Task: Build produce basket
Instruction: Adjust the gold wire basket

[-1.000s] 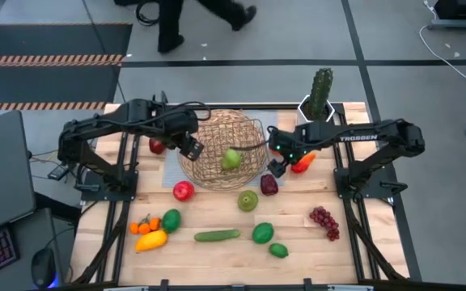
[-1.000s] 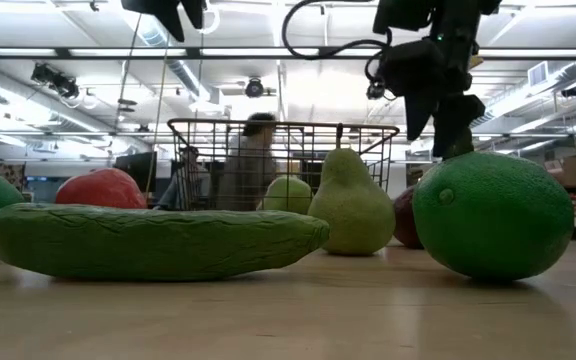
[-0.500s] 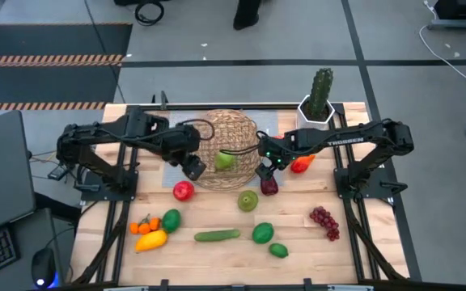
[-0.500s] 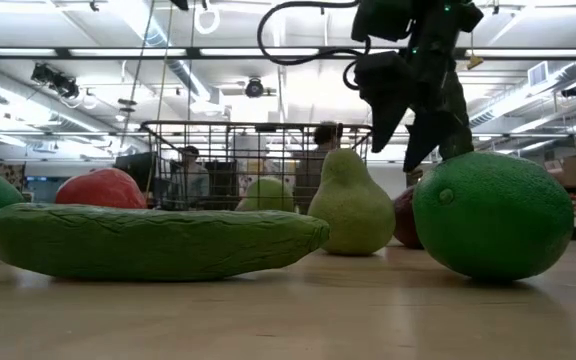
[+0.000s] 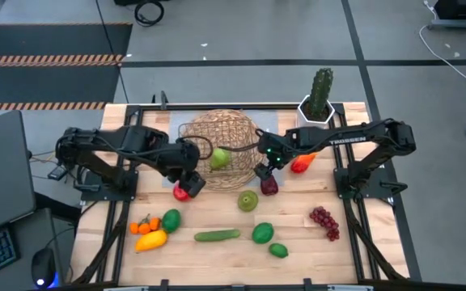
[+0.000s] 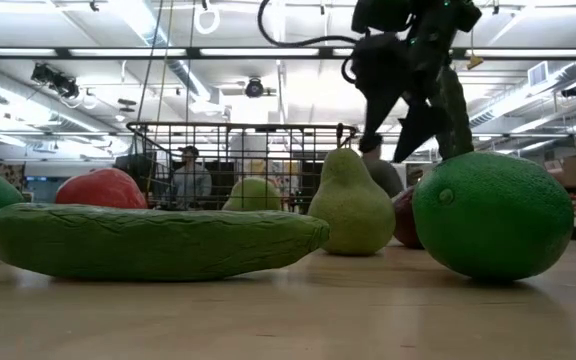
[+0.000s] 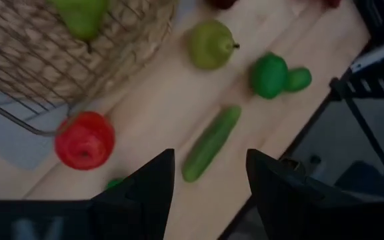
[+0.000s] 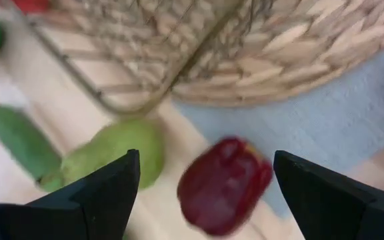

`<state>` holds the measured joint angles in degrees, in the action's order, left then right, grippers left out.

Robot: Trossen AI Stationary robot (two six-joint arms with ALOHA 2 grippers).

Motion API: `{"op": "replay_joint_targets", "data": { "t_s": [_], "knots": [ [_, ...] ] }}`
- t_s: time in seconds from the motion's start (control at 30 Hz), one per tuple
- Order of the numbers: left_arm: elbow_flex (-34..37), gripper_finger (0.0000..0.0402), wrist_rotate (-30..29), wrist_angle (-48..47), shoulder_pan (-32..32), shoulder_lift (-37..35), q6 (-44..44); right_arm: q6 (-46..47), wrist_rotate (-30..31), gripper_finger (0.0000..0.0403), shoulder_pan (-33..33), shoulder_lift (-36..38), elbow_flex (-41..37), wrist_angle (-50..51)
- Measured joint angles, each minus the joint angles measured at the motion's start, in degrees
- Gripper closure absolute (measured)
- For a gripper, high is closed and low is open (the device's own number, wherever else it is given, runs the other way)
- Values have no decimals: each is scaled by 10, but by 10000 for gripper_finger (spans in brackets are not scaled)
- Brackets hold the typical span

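The wire basket (image 5: 217, 145) stands on a tan wicker mat at the table's far middle with a green pear (image 5: 219, 158) inside. My left gripper (image 5: 189, 183) is open and empty, hovering over a red apple (image 5: 182, 192) near the basket's near-left rim; the apple also shows in the left wrist view (image 7: 84, 140). My right gripper (image 5: 263, 170) is open and empty by the basket's right rim, above a dark red fruit (image 5: 269, 185), which also shows in the right wrist view (image 8: 222, 183). A second green pear (image 5: 247, 200) lies on the table in front of the basket.
A cucumber (image 5: 217, 235), two limes (image 5: 263, 233), grapes (image 5: 324, 220), oranges (image 5: 143, 226), a yellow mango (image 5: 150, 240) and a green fruit (image 5: 171, 219) lie on the near half. A red-orange piece (image 5: 302, 164) and a potted cactus (image 5: 320, 97) are at the far right.
My left gripper has gone from the basket's left rim toward the near edge, to above the red apple. My right gripper has gone toward the table's left, closer to the basket's right rim. The basket, with the pear in it, has shifted a little toward the table's left.
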<state>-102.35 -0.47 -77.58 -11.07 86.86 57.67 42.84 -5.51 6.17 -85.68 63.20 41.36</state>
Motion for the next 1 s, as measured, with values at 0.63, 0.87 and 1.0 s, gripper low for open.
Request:
{"op": "replay_joint_targets", "data": {
  "t_s": [0.63, 0.87, 1.0],
  "knots": [
    [0, 225, 29, 16, -42, 167, -121, -36, -33, 55, -2, 150, 0, 89],
    [0, 228, 37, -51, -8, 217, -212, -36, 1, 55, -2, 195, 0, 98],
    [0, 228, 37, -75, 13, 222, -240, -33, 11, 55, -2, 210, 0, 104]
  ]
}}
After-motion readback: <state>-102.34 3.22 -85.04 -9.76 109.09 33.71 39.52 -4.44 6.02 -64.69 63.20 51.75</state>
